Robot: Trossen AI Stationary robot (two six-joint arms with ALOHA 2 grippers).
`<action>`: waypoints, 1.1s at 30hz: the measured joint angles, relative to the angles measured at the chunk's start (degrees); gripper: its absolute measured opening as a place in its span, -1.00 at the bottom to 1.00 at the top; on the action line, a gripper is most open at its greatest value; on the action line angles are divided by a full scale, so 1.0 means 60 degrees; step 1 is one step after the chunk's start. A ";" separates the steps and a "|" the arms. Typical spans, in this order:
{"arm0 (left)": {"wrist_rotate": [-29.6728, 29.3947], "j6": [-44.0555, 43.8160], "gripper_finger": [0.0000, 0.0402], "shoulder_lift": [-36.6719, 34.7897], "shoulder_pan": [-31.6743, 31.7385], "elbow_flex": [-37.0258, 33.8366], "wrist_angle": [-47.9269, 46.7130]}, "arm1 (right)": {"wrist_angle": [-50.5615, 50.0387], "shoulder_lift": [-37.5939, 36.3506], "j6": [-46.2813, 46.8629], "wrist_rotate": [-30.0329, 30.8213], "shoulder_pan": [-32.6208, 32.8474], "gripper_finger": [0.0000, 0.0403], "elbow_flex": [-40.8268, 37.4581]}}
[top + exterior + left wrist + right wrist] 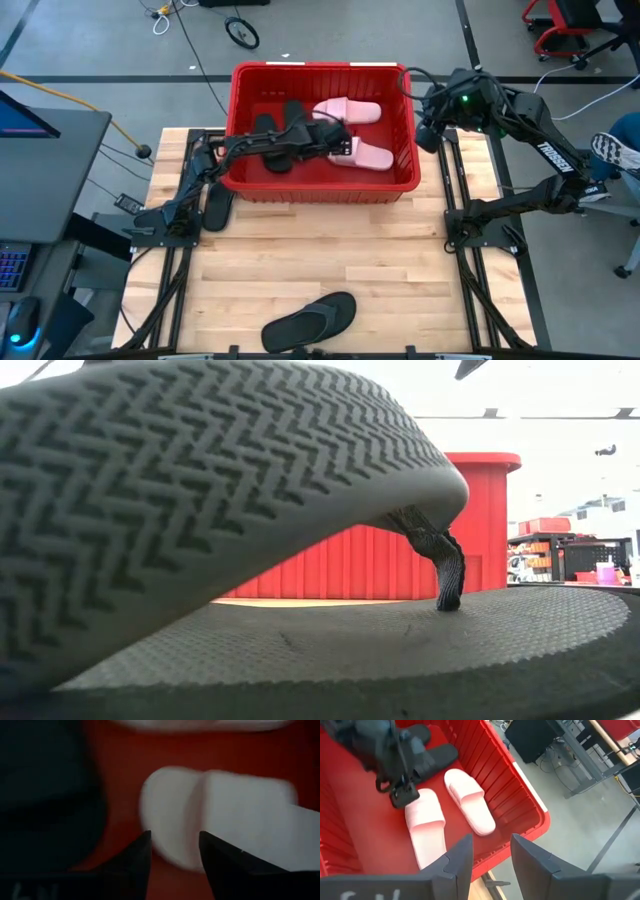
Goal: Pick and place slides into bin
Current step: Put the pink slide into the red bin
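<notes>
Grey workshop floor all round, wooden desk [330,260] in the middle, red bin [322,190] at its far edge as the landmark.

Left of the bin, on the desk just beside its left wall: one black slide [217,207], half hidden under the left arm. Probably light foam, springy; best pinched across the wide strap or along the sole edge.

Inside the bin: black slides [272,150] toward the left, two pale pink slides [350,111] toward the right, one pink slide [365,156] nearer the front wall. Left tool [338,141] reaching over the left wall, poised above the near pink slide; fingers [135,857] spread with a gap between, nothing pinched.

In front of the bin, well apart, at the desk's near edge: black thong flip-flop [310,322], sole down, filling the low view. Thin, floppy, textured tread, so unlikely to slip; likely to bend when lifted by one end. Safer hold judged at mid-sole edge or the toe post [442,565].

Right of the bin, off its far right corner: right tool [487,852] waiting, looking down into the bin, fingers apart, empty.
</notes>
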 joint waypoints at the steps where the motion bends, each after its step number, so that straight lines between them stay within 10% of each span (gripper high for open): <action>1: 0.0013 0.0656 -0.17 -0.0122 0.0033 0.0000 0.0223 | -0.0095 0.0000 0.0000 -0.0001 0.0000 -0.32 0.0000; 7: 0.2137 0.5301 -0.35 -0.0911 0.0334 0.0014 0.2419 | -0.0710 0.0000 0.0007 0.0002 0.0000 -0.32 0.0000; 13: 0.4641 0.6325 -0.92 -0.0987 0.0498 0.0008 0.1838 | -0.0782 0.0000 0.0007 -0.0176 0.0004 -0.32 -0.0004; 18: 0.6406 0.7468 -0.97 -0.0504 0.0485 -0.0007 0.2142 | -0.0772 0.0000 0.0371 -0.0289 0.0004 -0.32 -0.0004; 33: 0.7057 0.7551 -0.99 0.0998 0.0823 0.0003 0.2785 | -0.0522 0.0000 0.1053 -0.0237 0.0000 -0.32 -0.0004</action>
